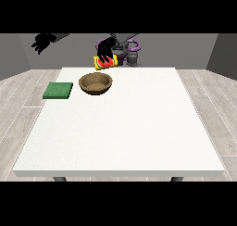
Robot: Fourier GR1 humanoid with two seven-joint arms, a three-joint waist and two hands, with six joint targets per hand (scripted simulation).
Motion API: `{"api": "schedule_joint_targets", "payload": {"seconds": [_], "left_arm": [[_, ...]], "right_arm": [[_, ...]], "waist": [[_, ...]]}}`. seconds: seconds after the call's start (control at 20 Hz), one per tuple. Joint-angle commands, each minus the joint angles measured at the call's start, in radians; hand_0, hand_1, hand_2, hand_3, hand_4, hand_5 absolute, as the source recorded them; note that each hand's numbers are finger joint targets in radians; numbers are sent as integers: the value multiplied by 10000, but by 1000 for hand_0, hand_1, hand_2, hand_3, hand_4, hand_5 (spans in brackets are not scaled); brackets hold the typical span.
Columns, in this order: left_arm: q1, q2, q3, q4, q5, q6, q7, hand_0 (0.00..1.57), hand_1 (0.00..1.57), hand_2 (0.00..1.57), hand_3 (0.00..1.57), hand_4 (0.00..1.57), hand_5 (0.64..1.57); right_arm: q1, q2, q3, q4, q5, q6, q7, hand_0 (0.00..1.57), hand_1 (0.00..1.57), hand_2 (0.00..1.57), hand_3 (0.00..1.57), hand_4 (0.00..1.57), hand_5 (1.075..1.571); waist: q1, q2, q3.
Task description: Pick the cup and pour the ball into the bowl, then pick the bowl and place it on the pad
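Gripping the cup (103, 63) by its sides, the right-view hand (106, 48) curled around it; it looked light, rigid, tippable over the bowl (96, 84).

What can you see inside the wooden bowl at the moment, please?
The wooden bowl shows only its brown inner surface; no ball is visible there. The near wall hides a little of the floor.
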Motion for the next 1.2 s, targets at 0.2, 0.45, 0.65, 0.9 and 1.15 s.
{"api": "schedule_joint_targets", "payload": {"seconds": [0.2, 0.45, 0.65, 0.9, 1.15], "left_arm": [[723, 503, 1208, -1230, 397, 983, -287, 319, 319, 1496, 1545, 1105, 1570], [1512, 1383, 3998, -2645, 3687, 2333, -2228, 949, 949, 1367, 1079, 1300, 1556], [1462, 1233, 6397, -3810, 6584, 2490, -3073, 0, 0, 0, 0, 1180, 1551], [1296, 1440, 8909, -4717, 10183, 916, -3808, 0, 0, 0, 0, 1065, 1571], [1476, 2556, 10493, -4832, 12711, -1539, -4557, 0, 0, 0, 0, 1057, 1566]], "right_arm": [[849, -89, -191, -121, -11, 16, -102, 0, 0, 0, 271, 691, 1548], [696, -99, -400, -241, -69, -663, 407, 0, 0, 0, 107, 740, 1551], [715, 329, -255, -289, 217, -1171, 153, 0, 0, 0, 0, 784, 1557], [952, 606, -100, -144, 506, -1529, 134, 0, 0, 0, 0, 774, 1556], [1135, 1695, 71, -41, 748, -2310, -636, 0, 0, 0, 0, 719, 1566]], "waist": [[577, -519, -12], [1556, -661, -78], [2085, -491, -154], [2614, -223, -110], [3224, 407, -35]]}}
